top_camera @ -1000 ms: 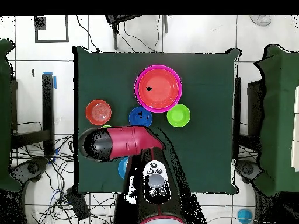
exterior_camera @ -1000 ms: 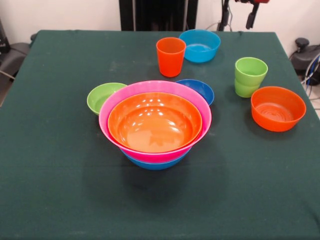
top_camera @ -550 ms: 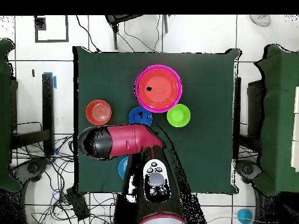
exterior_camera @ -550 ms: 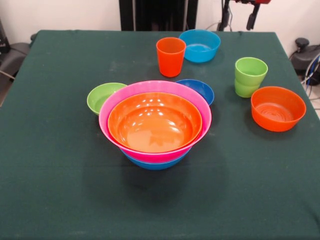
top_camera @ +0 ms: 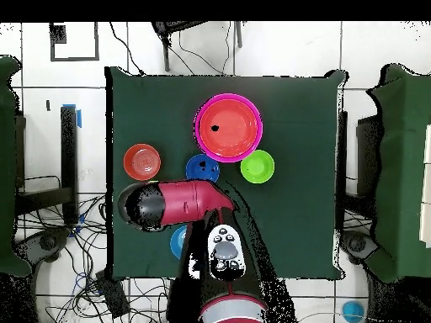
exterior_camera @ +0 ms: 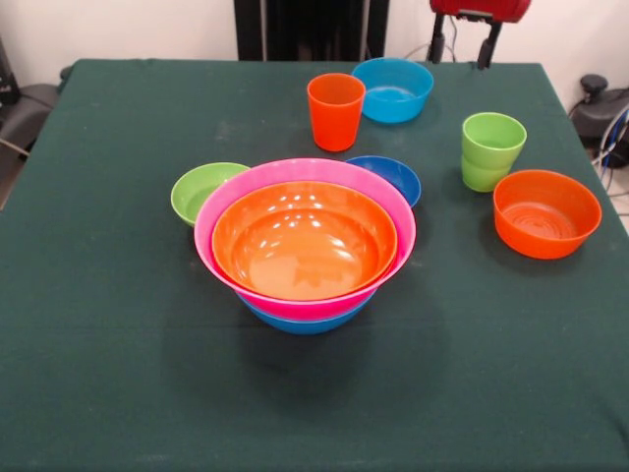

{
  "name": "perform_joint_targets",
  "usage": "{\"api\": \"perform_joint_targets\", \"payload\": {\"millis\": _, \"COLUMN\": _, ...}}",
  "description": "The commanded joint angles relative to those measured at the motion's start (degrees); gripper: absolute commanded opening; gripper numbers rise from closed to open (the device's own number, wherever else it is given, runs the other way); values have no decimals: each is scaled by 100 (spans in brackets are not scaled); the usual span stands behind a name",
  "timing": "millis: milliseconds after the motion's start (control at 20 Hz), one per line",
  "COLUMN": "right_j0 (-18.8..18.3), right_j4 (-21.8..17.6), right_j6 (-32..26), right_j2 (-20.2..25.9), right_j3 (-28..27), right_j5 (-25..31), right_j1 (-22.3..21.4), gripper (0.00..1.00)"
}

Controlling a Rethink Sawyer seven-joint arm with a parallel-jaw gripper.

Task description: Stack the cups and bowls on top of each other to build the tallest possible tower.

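Note:
The tower [exterior_camera: 305, 241] stands mid-table: a large orange bowl nested in a pink one, on a blue one; from above the tower [top_camera: 228, 128] shows its pink rim. Around it sit a lime green bowl [exterior_camera: 201, 189], a dark blue bowl [exterior_camera: 393, 177] and an orange cup [exterior_camera: 335, 110]. A light blue bowl [exterior_camera: 393, 88] is at the back, two nested lime green cups [exterior_camera: 491, 149] and a small orange bowl [exterior_camera: 546, 211] at the right. My gripper [exterior_camera: 460, 47] hangs open and empty at the top edge, above the back right of the table, behind the green cups.
The table's dark green cloth [exterior_camera: 118, 324] is bare across the front. In the overhead view my red and black arm [top_camera: 181, 204] covers the green cups and the orange cup. The small orange bowl [top_camera: 141, 161] lies beside the arm's end.
The gripper has come down a little into the front view, so its red body now shows above the fingers. None of the cups or bowls has moved.

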Motion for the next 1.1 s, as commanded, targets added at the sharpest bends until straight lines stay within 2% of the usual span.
{"api": "perform_joint_targets", "payload": {"millis": 50, "right_j0": -43, "right_j4": -285, "right_j6": 377, "right_j2": 79, "right_j3": 69, "right_j5": -672, "right_j1": 420, "gripper": 100}}
{"api": "perform_joint_targets", "payload": {"millis": 700, "right_j0": -230, "right_j4": -418, "right_j6": 198, "right_j2": 248, "right_j3": 457, "right_j5": -1575, "right_j1": 711, "gripper": 100}}
{"api": "perform_joint_targets", "payload": {"millis": 1100, "right_j0": -294, "right_j4": -442, "right_j6": 211, "right_j2": 257, "right_j3": 591, "right_j5": -1851, "right_j1": 808, "gripper": 100}}
